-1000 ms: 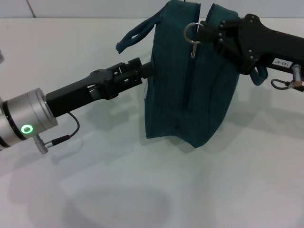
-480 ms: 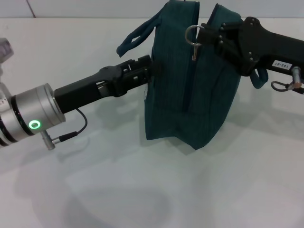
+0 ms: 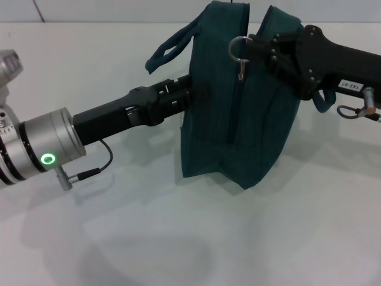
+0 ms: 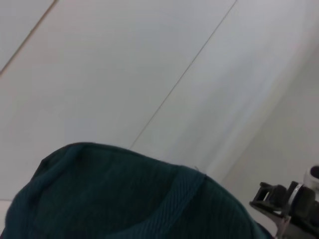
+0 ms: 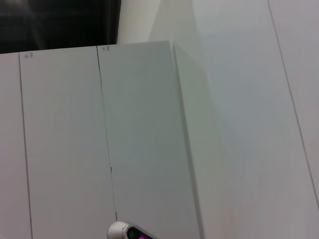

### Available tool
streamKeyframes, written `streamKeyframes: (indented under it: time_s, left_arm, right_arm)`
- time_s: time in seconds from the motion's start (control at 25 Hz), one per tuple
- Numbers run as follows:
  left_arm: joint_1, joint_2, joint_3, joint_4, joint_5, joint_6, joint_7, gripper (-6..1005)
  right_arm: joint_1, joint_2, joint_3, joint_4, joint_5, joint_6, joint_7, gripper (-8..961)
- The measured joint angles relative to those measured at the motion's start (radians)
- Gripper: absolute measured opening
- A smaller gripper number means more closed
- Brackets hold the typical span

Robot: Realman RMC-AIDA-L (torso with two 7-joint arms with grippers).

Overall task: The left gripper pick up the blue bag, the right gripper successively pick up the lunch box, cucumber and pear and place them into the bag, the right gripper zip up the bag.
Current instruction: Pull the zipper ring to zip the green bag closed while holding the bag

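The blue bag (image 3: 238, 113) stands upright on the white table (image 3: 149, 238), its zipper line running down the side that faces me. My left gripper (image 3: 189, 92) comes in from the left and presses against the bag's left side, just under a loose loop handle (image 3: 169, 46). At the bag's top, my right gripper (image 3: 255, 43) is shut on the zipper pull, whose metal ring (image 3: 239, 46) hangs off its tip. The left wrist view shows teal bag fabric (image 4: 124, 199) close up and the right gripper (image 4: 286, 201) beyond it. The lunch box, cucumber and pear are out of view.
White table surface surrounds the bag in front and to the left. The left arm's silver joint with its green ring light (image 3: 47, 149) sits low at the left. The right wrist view shows mostly white panels (image 5: 139, 139).
My left arm has pushed to the right and slightly up, its tip going deeper against the bag's side. The right gripper and zipper ring shifted only slightly; the bag stays put.
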Motion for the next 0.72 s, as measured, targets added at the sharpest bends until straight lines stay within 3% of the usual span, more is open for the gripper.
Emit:
streamKeyframes:
  time_s: [0.24,0.44,0.72]
  left_arm:
    - [-0.004,0.000,-0.001,-0.025,0.002,-0.013,0.024,587]
    - [0.001,0.000,-0.001,-0.025,-0.004,-0.013,0.032,347]
    - [0.001,-0.001,-0.001,-0.025,-0.005,-0.012,0.045,163]
  right_arm:
    - [0.001,0.001,-0.002,0.010,0.000,-0.003,0.000,8]
    - [0.000,0.002,-0.002,0.022,0.000,-0.004,0.000,9]
    - [0.001,0.002,-0.002,0.027,0.010,0.000,0.000,9]
